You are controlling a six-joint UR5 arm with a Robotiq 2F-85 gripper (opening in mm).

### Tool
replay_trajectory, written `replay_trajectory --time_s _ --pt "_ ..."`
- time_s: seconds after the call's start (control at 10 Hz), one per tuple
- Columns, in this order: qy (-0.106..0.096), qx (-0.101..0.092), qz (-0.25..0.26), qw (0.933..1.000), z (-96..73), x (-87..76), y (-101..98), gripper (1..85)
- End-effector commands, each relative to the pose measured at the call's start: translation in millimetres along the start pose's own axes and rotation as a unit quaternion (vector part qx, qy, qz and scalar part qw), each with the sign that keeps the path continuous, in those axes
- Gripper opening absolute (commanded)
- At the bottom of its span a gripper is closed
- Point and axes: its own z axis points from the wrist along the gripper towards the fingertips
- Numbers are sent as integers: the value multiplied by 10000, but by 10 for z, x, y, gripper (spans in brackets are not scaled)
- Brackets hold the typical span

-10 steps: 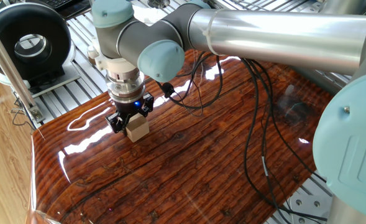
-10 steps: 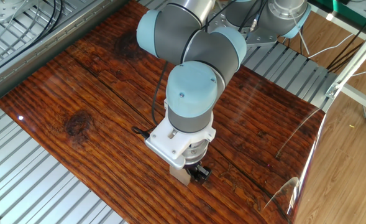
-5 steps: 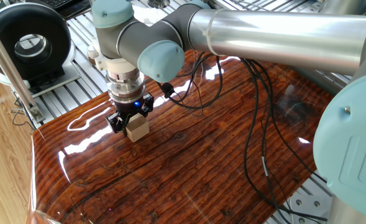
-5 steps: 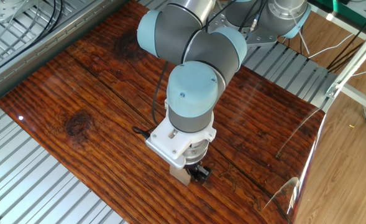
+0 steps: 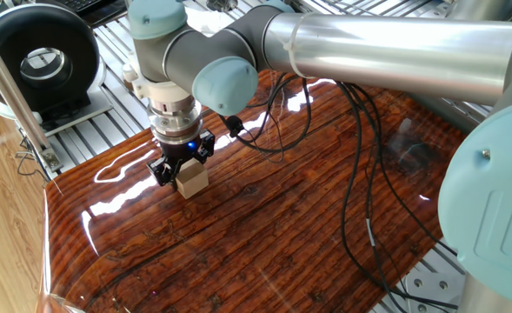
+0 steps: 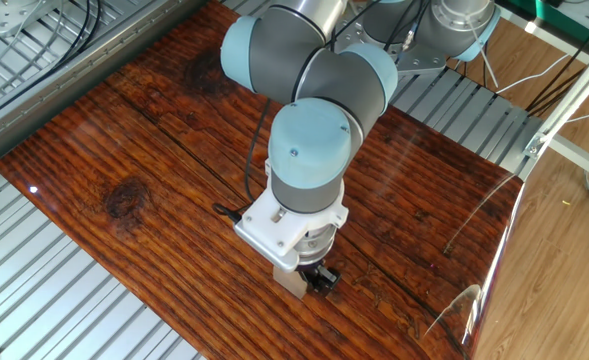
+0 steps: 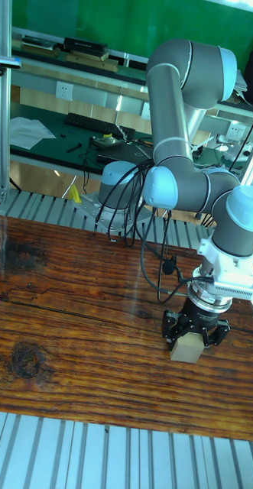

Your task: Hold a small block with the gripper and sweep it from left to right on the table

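The small block is a pale beige wooden cube resting on the glossy reddish-brown table. My black gripper points straight down and is shut on the block, its fingers pressing on two opposite faces. In the other fixed view only a corner of the small block shows beneath the wrist, next to the gripper. In the tall fixed view the small block sits between the prongs of the gripper, near the right end of the table.
Black cables trail across the table behind the arm. A black round device stands on the aluminium slat frame at the back left. A transparent panel edge borders the table on one side.
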Motion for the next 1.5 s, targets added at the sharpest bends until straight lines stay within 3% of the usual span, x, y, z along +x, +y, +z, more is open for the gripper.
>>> replay_trajectory --time_s 0.0,1.4 --pt "8 -55 41 10000 -4 -5 21 10" --pt "15 -39 56 10000 -25 -5 30 10"
